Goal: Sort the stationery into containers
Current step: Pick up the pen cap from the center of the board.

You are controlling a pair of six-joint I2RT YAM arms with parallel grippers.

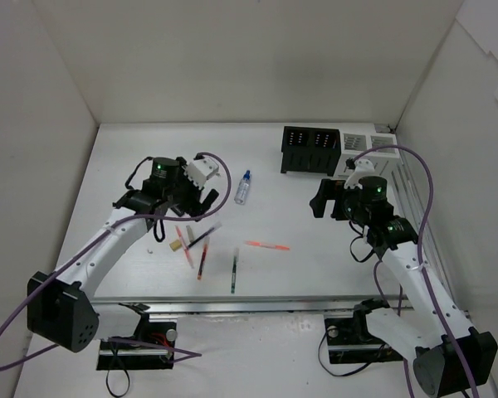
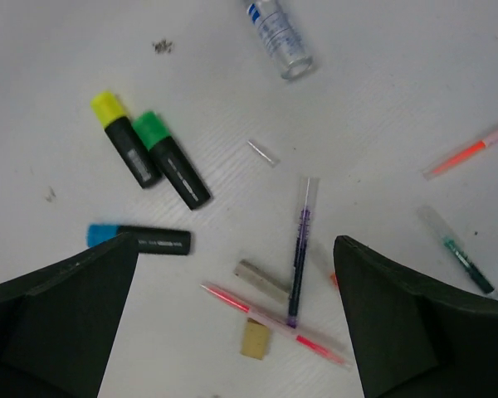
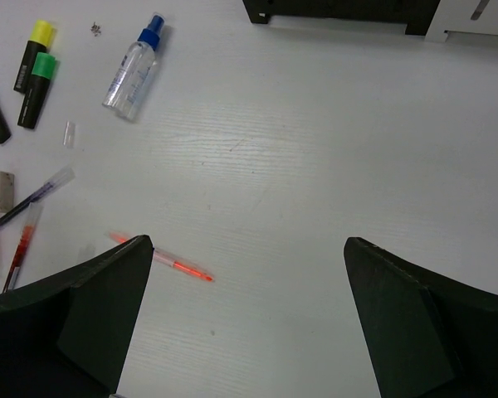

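Right, both arms are up over the worktop (image 1: 274, 186) and nothing is held: the left gripper (image 2: 232, 249) has its jaws spread wide above the scatter, and the right gripper (image 3: 247, 242) is just as open over bare surface, with the orange pen (image 3: 162, 259) lying just below its near finger

Everything looks yet to be sorted, I'd say. For a clean first pick, the blue-capped highlighter (image 2: 141, 239) lies alone, so the jaws could close across its barrel. The yellow-capped highlighter (image 2: 124, 137) and green-capped highlighter (image 2: 170, 157) touch side by side and risk coming up together. The purple pen (image 2: 300, 249) crosses the pink pen (image 2: 274, 325) beside the grey eraser (image 2: 261, 280) and tan eraser (image 2: 256, 338), a tangle better left for later. The bottle (image 2: 278, 33) lies on its side and may roll

At the far right stand the black organiser (image 1: 311, 149) and the white bins (image 1: 369, 153), well apart from the stationery; I can't see anything in them, though their insides barely show
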